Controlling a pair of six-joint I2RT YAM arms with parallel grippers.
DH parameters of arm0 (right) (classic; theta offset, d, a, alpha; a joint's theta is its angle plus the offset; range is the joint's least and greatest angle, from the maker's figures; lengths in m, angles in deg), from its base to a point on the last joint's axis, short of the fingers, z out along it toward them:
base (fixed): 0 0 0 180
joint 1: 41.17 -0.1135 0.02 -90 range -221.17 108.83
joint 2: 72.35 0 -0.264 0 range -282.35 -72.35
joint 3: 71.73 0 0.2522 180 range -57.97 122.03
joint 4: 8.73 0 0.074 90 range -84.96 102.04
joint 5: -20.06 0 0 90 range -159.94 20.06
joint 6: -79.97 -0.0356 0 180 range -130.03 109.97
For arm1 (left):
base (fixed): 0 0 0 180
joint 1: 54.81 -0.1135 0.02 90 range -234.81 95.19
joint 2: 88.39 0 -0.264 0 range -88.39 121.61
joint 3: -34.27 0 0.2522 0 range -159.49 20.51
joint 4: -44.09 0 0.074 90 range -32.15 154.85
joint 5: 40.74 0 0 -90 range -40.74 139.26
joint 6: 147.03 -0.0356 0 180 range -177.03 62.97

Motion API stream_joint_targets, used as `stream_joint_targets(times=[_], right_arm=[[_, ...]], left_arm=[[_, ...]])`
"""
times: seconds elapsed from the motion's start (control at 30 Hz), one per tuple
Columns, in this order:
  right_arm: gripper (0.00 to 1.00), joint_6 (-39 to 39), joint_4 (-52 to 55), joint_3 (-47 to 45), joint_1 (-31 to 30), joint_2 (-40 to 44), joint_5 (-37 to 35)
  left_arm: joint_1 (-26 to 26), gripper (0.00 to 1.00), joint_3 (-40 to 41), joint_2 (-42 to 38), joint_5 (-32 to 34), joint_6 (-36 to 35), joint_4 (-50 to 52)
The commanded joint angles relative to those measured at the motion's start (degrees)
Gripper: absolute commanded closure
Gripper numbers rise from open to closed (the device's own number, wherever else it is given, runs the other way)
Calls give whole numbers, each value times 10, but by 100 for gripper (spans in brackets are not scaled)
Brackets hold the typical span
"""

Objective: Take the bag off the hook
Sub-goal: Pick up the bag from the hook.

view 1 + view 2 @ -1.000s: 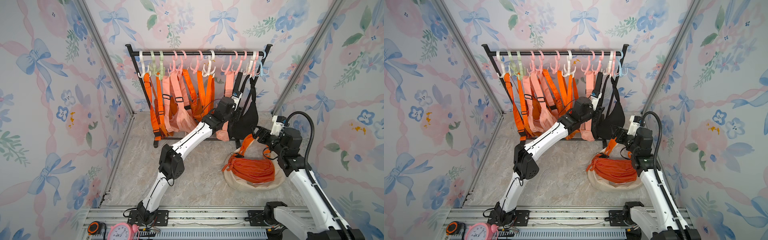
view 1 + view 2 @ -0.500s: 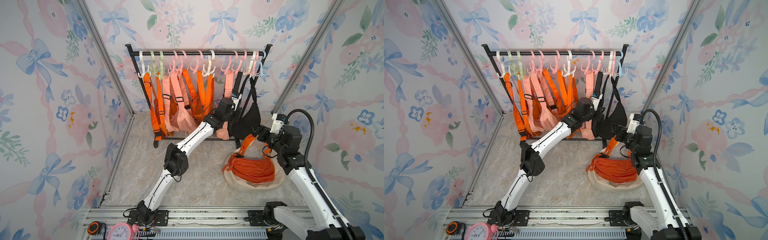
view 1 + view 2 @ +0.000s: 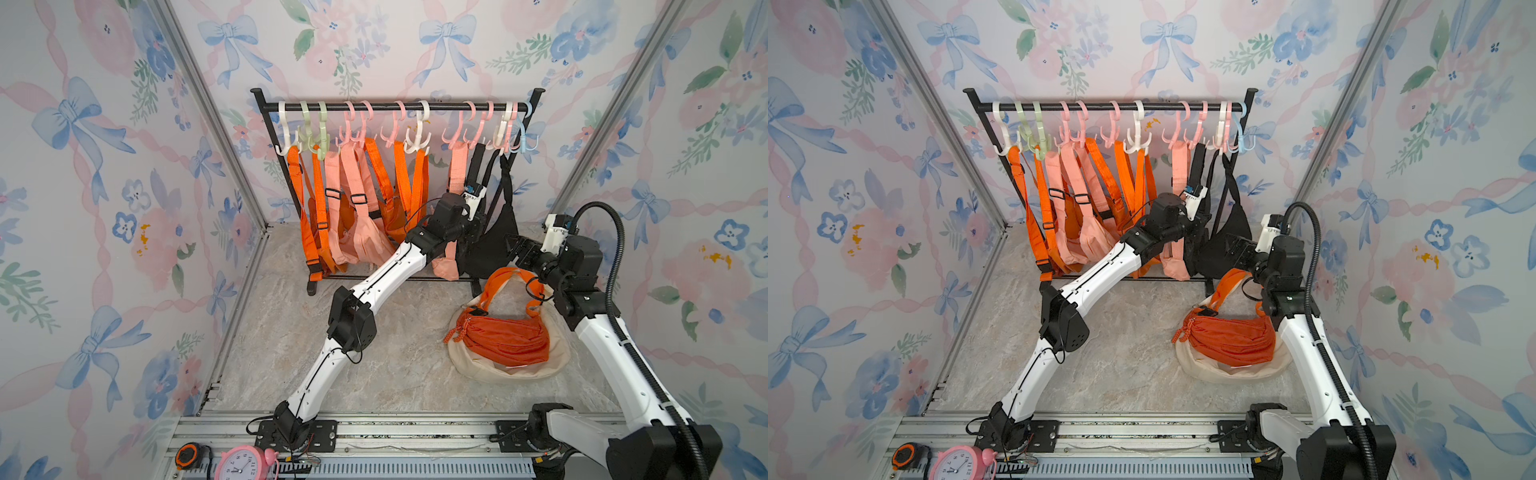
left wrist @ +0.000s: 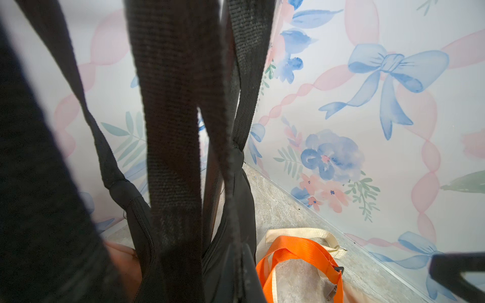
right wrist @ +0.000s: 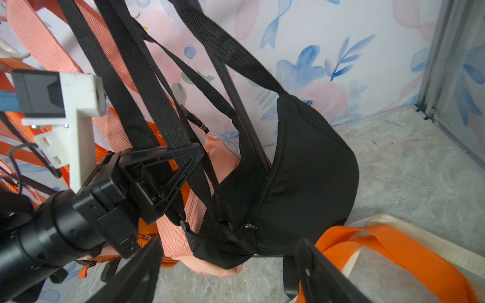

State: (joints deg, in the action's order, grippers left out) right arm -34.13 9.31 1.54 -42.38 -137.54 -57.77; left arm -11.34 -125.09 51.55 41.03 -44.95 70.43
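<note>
Fingers (image 5: 195, 153) of the left gripper (image 3: 478, 226) are pinched tight on a black strap (image 5: 157, 112) partway down its length, as the right wrist view shows. The black bag (image 3: 500, 235) to be freed hangs low at the rack's right end. Its strap runs up to a pink hook (image 3: 484, 122) on the rail (image 3: 395, 107); which prong carries it cannot be made out. The right gripper (image 3: 517, 247) hovers just beside the bag's body, jaws spread wide and holding nothing.

The step in hand appears to be the lift-off. The strap would need to rise over the hook's upturned tip before any pull toward the front, with the pinch kept firm so the webbing does not slide. The free gripper could steady the pouch.

Crowding is the risk. More black straps (image 4: 246, 78) hang close alongside the gripped one, a peach bag (image 3: 446, 266) sits just beside it, and the rack post (image 5: 236, 86) runs close by the bag. Below, an orange bag (image 3: 503, 338) lies on a cream bag (image 3: 498, 374), its strap loop (image 3: 505, 276) rising near the right gripper.
</note>
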Motion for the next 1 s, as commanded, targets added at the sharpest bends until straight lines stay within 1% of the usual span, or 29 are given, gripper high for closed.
stream_joint_targets(times=[0.0,0.1,0.17,0.23,0.37,0.47,0.57,0.77,0.9,0.97], right_arm=[[16,33,4,38,11,-13,2],[12,50,-11,61,22,-38,18],[11,47,-47,71,38,-58,57],[10,49,-71,87,46,-80,76],[11,66,-88,149,63,-139,132],[13,90,-78,202,69,-185,163],[17,105,-66,247,71,-227,189],[30,121,-60,316,76,-293,225],[48,122,-60,354,80,-340,249],[52,124,-60,365,82,-354,255]], left_arm=[[-5,100,10,-50,-27,-10,-4],[-5,100,28,-71,-31,-20,-4],[-5,100,38,-80,-34,-30,-4],[-5,100,46,-87,-35,-37,-4],[-8,100,66,-101,-31,-43,-4],[-11,100,72,-103,-33,-42,-3],[-12,100,71,-100,-35,-42,-4],[-17,100,50,-79,-36,-33,-4],[-19,100,26,-56,-38,-25,-4],[-20,100,14,-45,-40,-22,-4]])
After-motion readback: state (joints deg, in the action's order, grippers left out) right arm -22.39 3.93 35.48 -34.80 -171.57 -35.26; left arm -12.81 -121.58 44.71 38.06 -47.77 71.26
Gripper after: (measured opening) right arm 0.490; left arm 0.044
